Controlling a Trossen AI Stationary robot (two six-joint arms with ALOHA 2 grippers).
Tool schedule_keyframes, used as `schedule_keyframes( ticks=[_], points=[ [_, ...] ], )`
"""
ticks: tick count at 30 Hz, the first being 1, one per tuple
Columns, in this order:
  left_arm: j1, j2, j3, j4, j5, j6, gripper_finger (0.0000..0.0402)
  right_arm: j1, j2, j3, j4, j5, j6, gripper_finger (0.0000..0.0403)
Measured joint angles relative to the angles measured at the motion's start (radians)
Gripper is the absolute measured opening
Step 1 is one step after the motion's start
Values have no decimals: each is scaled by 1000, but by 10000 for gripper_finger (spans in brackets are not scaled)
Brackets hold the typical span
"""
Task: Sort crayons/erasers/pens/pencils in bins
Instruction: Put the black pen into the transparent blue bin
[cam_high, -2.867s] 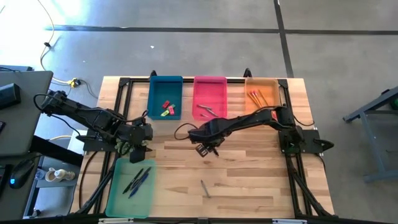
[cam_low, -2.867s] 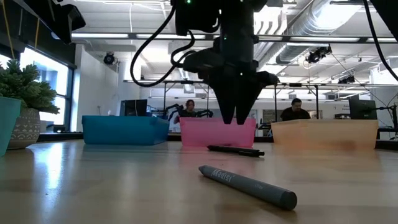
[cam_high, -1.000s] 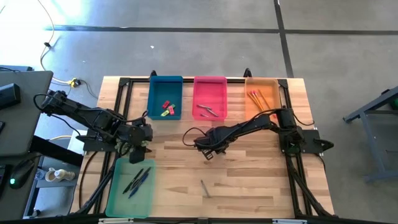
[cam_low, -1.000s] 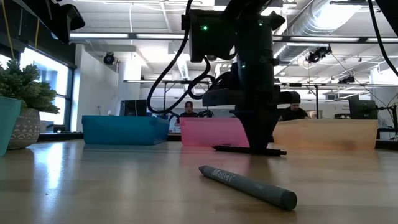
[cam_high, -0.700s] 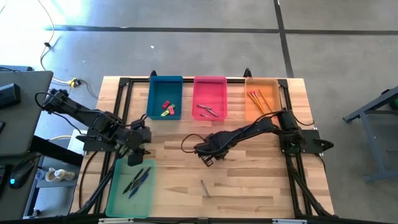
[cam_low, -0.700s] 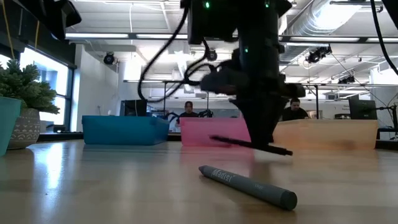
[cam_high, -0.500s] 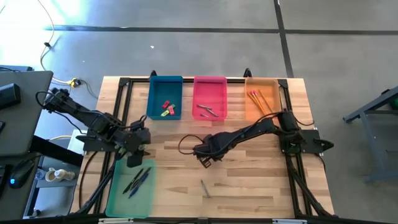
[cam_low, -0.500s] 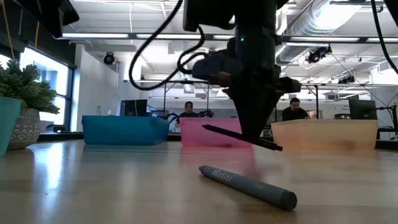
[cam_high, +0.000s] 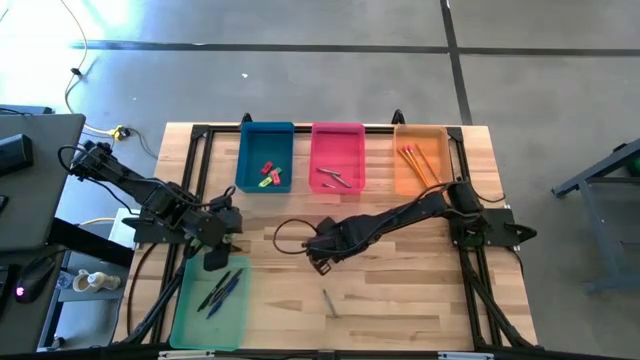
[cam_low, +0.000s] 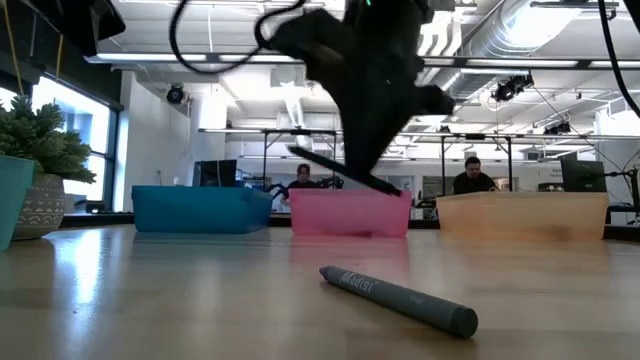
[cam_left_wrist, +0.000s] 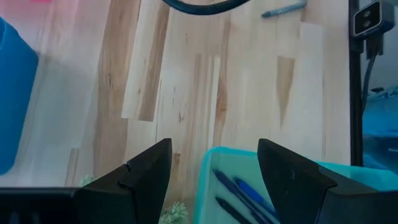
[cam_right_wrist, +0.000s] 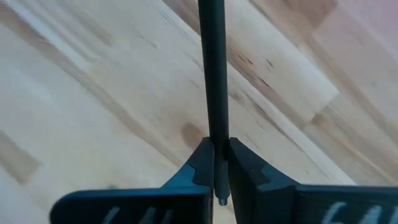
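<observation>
Our right gripper had its jaws pinched narrow on a black pen, gripped near one end so the long dark shaft stuck out ahead of the fingers. In the low view the pen hung tilted, clear of the table, which we judged was lift height for carrying it over a bin wall. From above, the right gripper sat over the middle of the table, reaching toward the left side.

Our left gripper had jaws spread wide with nothing between them, waiting at the far edge of the light green bin, just beside it. That bin held the other pens, dark blue and black, so we judged the held pen belonged there.

One grey crayon lay loose on the bare wood, near the front, well apart from any bin. The low view showed it close up, lying flat.

The blue bin held the erasers, the pink bin held crayons, and the orange bin held pencils. Loose crayon likely goes pink next.
</observation>
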Motion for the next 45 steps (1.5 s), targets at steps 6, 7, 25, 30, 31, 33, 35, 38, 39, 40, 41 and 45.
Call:
schedule_keyframes(
  ticks=[6, 7, 25, 30, 31, 33, 35, 38, 39, 40, 41, 45],
  points=[
    [0, 0, 0, 69, 1, 25, 225, 14, 0, 122, -50, 91, -33, 7],
    [0, 0, 0, 80, 1, 33, 225, 16, 0, 147, -68, 108, -40, 7],
    [0, -7, 0, 317, -176, 114, 225, 66, -2, 505, -158, 353, -255, 7],
    [0, -20, -1, 411, -225, 159, 225, 83, -2, 551, -158, 373, -304, 7],
    [0, -21, 0, 437, -230, 164, 225, 86, -2, 561, -158, 377, -318, 7],
    [0, -22, 0, 470, -238, 178, 225, 91, -2, 581, -157, 386, -338, 7],
    [0, -29, -1, 521, -240, 186, 225, 94, -2, 600, -153, 390, -364, 7],
    [0, -28, 0, 597, -240, 199, 225, 98, -2, 632, -149, 391, -410, 7],
    [1, -27, 0, 625, -240, 203, 225, 98, -2, 639, -142, 391, -427, 7],
    [3, -28, 0, 654, -241, 203, 225, 98, -2, 647, -136, 391, -438, 7],
    [5, -29, 0, 679, -245, 203, 225, 98, -2, 649, -130, 391, -454, 7],
    [21, -27, 0, 739, -273, 203, 225, 98, -9, 648, -81, 377, -513, 7]
  ],
)
